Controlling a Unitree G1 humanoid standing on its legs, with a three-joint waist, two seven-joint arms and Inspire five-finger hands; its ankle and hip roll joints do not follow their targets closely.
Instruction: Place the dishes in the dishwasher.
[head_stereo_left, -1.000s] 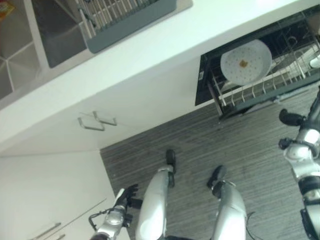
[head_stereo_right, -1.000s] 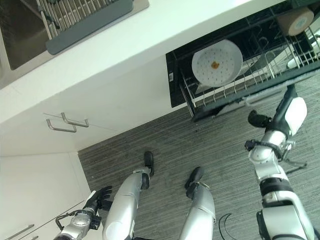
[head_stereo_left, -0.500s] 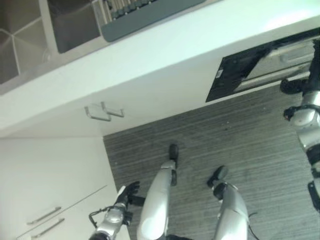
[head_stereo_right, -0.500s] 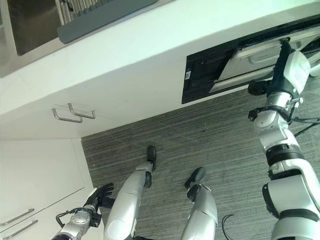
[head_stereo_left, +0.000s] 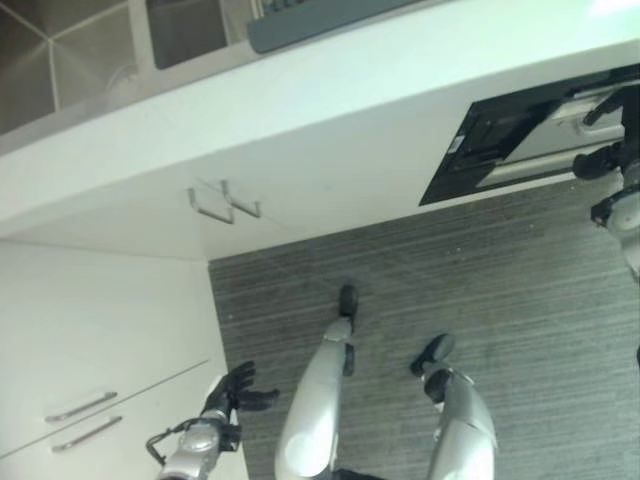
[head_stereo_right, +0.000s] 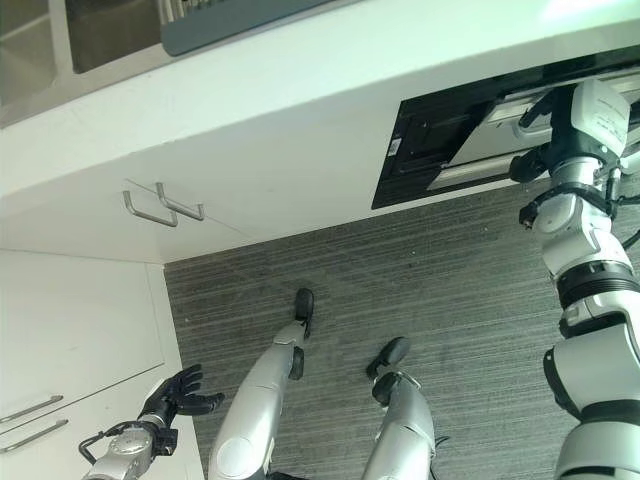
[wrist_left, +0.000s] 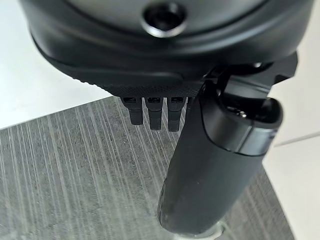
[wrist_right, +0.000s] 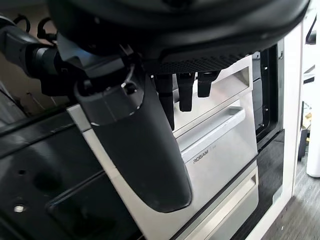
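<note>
Drawer (head_stereo_right: 500, 130) pushed nearly shut since a second ago, plate hidden | right robot hand (wrist_right: 180, 90) straight-fingered against front | left robot hand (head_stereo_right: 180, 392) spread | loading apparently finished

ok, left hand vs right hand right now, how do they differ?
The left hand hangs low beside the white drawer fronts, over the grey floor, touching nothing. The right hand is raised at the dishwasher drawer, its fingers reaching to the silver front panel; contact is unclear. The left hand's fingers are spread, and so are the right's. Both are open and hold nothing.
</note>
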